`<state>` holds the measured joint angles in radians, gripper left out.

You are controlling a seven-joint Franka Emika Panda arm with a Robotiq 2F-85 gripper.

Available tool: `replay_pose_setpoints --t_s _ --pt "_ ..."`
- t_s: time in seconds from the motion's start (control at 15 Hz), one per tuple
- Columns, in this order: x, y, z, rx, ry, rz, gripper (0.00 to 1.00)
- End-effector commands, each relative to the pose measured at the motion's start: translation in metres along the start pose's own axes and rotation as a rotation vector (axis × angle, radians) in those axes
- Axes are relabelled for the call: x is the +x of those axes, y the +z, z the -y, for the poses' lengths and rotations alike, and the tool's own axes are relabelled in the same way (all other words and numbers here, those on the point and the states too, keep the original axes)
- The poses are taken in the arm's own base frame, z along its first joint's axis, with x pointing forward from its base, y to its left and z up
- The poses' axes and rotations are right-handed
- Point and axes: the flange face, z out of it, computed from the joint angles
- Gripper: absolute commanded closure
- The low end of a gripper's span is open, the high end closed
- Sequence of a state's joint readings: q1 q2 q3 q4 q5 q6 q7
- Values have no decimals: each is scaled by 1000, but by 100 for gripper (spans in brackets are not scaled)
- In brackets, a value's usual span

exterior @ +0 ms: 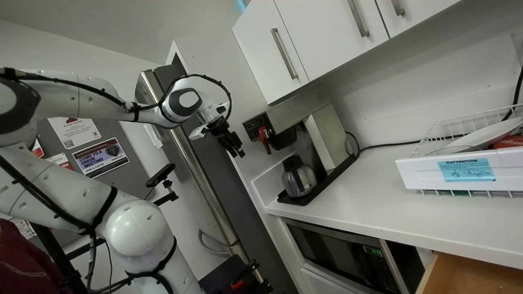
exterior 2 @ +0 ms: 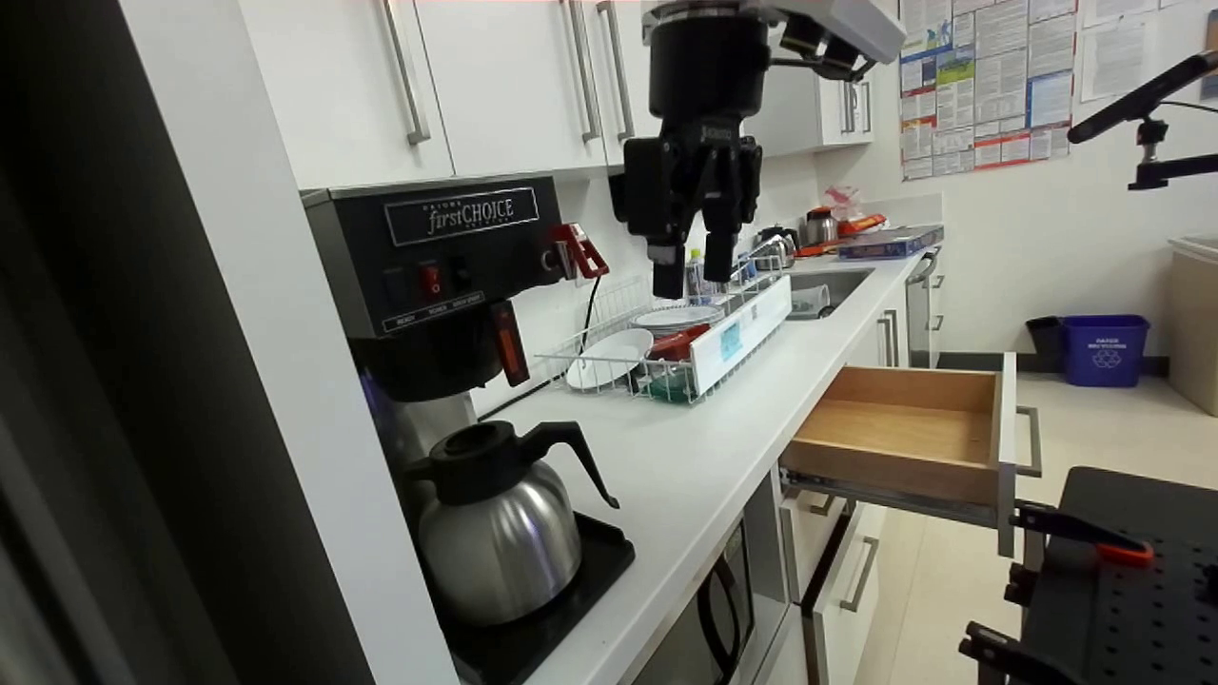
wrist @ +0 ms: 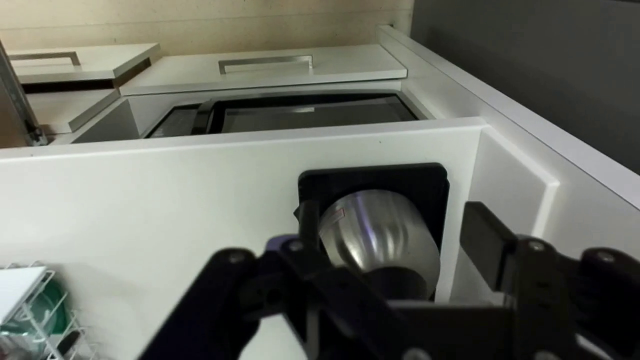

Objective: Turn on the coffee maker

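Observation:
The coffee maker has a black front panel and grey metal body; it stands on the counter in both exterior views (exterior: 300,112) (exterior 2: 381,252). Its front has a red rocker switch (exterior 2: 431,280) and a red tap lever (exterior 2: 580,251). A steel carafe with black top and handle (exterior 2: 504,547) stands on its black base; the carafe also shows in the wrist view (wrist: 377,225), where the machine's upper body is out of view. My gripper (exterior: 238,154) is open and empty, in the air in front of the machine, near switch-panel height (exterior 2: 694,271), touching nothing. Its spread fingers show in the wrist view (wrist: 392,225).
White wall cabinets (exterior: 327,36) hang above the machine. A white panel (exterior 2: 276,314) and a grey fridge (exterior: 220,175) stand beside it. A dish rack (exterior: 416,171) stands along the counter (exterior 2: 657,476). Below are a microwave (exterior: 339,257) and an open drawer (exterior 2: 894,428).

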<state>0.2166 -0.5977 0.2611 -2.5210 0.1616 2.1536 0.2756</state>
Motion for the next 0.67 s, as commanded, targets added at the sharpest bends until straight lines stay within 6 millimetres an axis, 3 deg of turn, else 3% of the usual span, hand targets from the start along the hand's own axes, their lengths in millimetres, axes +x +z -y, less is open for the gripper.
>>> replay_pose_setpoints --t_s 0.0,0.4,0.6 --pt "-4 -20 20 7 59 -89 57" --pt "8 -32 58 -12 148 -185 100" --pt "26 -31 72 -9 152 -244 100"
